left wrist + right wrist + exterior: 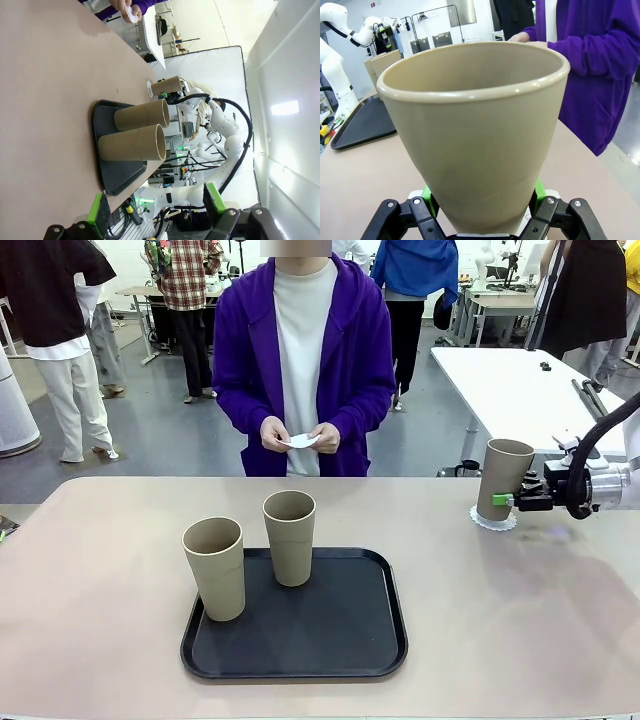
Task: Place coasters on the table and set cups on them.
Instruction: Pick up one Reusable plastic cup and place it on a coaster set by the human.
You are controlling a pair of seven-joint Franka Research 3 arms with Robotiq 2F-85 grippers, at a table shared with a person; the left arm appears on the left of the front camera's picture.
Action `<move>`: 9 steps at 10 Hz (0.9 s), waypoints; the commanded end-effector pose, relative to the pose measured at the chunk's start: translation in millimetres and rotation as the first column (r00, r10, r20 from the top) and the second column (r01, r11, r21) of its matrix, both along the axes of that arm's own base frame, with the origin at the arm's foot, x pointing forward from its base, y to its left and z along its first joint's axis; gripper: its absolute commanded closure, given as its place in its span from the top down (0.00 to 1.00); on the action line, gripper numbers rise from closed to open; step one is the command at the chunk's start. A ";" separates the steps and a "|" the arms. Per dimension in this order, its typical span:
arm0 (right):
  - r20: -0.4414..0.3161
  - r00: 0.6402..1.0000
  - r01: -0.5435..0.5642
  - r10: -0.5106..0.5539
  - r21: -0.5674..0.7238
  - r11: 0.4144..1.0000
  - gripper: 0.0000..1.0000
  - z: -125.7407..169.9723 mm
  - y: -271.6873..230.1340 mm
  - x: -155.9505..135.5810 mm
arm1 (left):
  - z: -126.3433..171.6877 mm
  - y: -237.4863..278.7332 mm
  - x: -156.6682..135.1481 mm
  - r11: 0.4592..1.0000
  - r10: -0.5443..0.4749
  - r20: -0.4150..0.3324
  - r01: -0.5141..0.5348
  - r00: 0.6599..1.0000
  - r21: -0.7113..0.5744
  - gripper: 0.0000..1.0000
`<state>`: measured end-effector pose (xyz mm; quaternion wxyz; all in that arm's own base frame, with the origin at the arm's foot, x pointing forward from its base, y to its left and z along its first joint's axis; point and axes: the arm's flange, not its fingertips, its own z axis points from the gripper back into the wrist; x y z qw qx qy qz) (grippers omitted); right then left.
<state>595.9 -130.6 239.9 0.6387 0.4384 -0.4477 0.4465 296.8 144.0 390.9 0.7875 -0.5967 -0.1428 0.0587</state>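
Note:
A tan cup (501, 478) is held just above a white lacy coaster (494, 519) at the right of the beige table (120, 540). My right gripper (512, 499) is shut on this cup's lower side; up close the cup (475, 130) sits between the green pads (427, 192). Two more cups (215, 567) (290, 537) stand on the black tray (340, 640). My left gripper (155, 205) is open and empty, well up over the table short of the tray (107, 145) and its cups (132, 145). The person holds another white coaster (298, 441) in both hands.
The person in a purple jacket (305, 350) stands at the table's far edge. A white table (520, 390) stands behind at the right. Bare tabletop lies left of the tray and between the tray and the right-hand cup.

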 end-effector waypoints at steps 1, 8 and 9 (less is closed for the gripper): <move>0.021 1.000 -0.014 0.014 0.006 1.000 0.81 -3.5 -4.7 9.7 | 0.2 0.5 -0.5 1.000 0.001 0.018 -0.001 1.000 -0.010 1.00; 0.008 1.000 -0.007 0.007 -0.018 1.000 0.81 -15.5 -9.2 11.7 | 0.2 0.5 -0.5 1.000 0.001 0.018 -0.001 1.000 -0.010 1.00; 0.007 1.000 -0.008 0.008 -0.019 1.000 0.81 -16.4 -10.1 11.1 | 0.2 0.5 -0.5 1.000 0.001 0.018 -0.001 1.000 -0.010 1.00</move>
